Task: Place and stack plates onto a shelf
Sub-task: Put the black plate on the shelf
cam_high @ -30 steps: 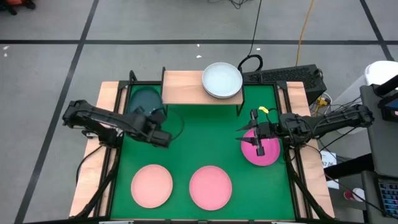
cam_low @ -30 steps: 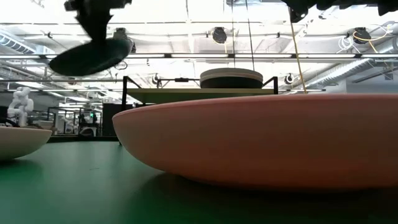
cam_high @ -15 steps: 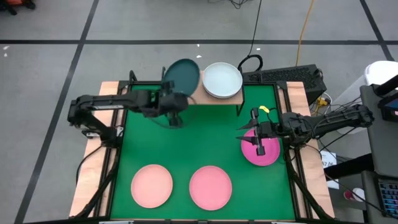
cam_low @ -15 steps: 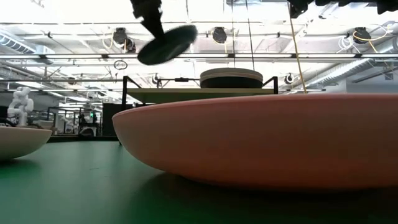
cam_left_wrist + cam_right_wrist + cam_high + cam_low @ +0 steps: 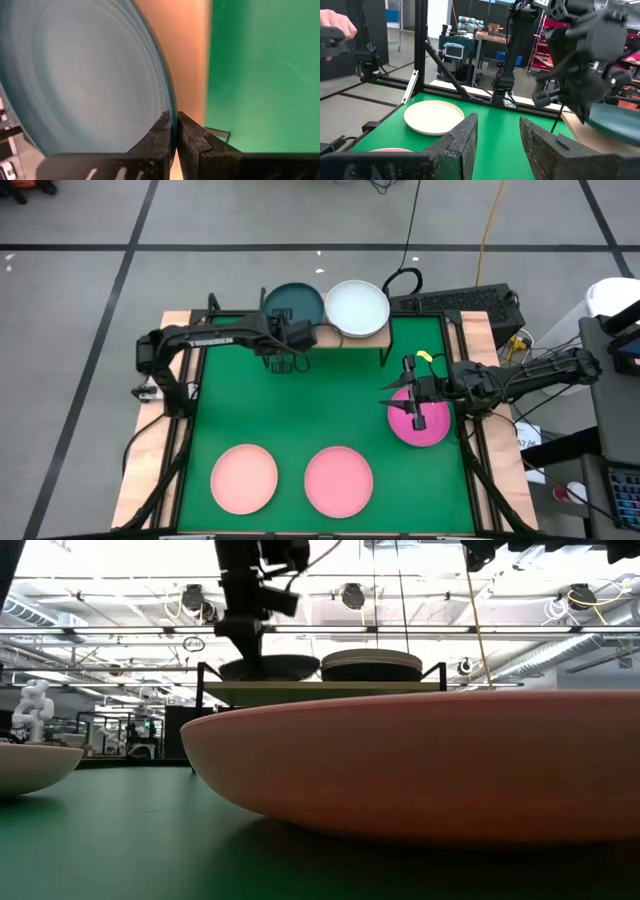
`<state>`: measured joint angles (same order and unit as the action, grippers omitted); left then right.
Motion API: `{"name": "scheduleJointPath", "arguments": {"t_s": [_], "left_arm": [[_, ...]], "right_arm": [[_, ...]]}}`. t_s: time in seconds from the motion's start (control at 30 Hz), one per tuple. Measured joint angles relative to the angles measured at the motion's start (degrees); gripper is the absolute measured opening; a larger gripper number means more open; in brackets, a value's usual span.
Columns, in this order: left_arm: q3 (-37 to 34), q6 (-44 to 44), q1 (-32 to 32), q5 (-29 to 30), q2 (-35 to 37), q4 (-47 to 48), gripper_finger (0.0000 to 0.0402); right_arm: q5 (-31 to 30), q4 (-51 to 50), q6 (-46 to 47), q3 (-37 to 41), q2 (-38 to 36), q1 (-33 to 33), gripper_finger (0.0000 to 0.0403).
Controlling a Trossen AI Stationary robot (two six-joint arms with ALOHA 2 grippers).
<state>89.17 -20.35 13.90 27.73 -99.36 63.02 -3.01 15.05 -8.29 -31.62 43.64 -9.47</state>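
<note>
My left gripper [image 5: 299, 331] is shut on a dark teal plate [image 5: 293, 302], which is level over the left half of the light-wood shelf [image 5: 290, 330]. The low view shows this plate [image 5: 270, 668] at the height of the shelf top. Whether it rests there I cannot tell. On the shelf's right half stands a stack topped by a pale plate [image 5: 357, 308]. My right gripper [image 5: 415, 406] is open over the magenta plate [image 5: 425, 428], which lies on the green mat. Two pink plates [image 5: 244, 478] [image 5: 338, 480] lie flat near the mat's near edge. My left gripper pinches the teal plate's rim [image 5: 170, 111] between its two fingers. The fingers come steeply from above, at the part of the rim nearest the mat. The plate lies flat ahead of the fingers over the wooden shelf board [image 5: 189, 55].
The green mat [image 5: 330, 400] covers the table between black frame posts. In the low view a pink plate [image 5: 420, 760] fills the foreground. A black box and cables [image 5: 460, 302] sit beyond the far right corner. A person's hand [image 5: 335, 25] shows in the room beyond.
My left arm has swung the teal plate from above the mat's left side toward the far edge and right, over the shelf. The plate has turned from steeply tilted to level and come down to the height of the shelf top, beside the pale stack.
</note>
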Motion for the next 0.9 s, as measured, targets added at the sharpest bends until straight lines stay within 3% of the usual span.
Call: {"name": "scheduleJointPath", "arguments": {"t_s": [0.5,0.9], "left_arm": [[0.0,2.9,-0.6,-2.7,-0.6,2.1,0.0049],[0.0,3.5,-1.2,-0.3,-0.3,2.5,0.0135]], "right_arm": [[0.0,-0.3,0.1,0.0,0.0,0.0,0.0128],[0.0,-0.3,0.5,0.0,0.0,0.0,0.0128]]}}
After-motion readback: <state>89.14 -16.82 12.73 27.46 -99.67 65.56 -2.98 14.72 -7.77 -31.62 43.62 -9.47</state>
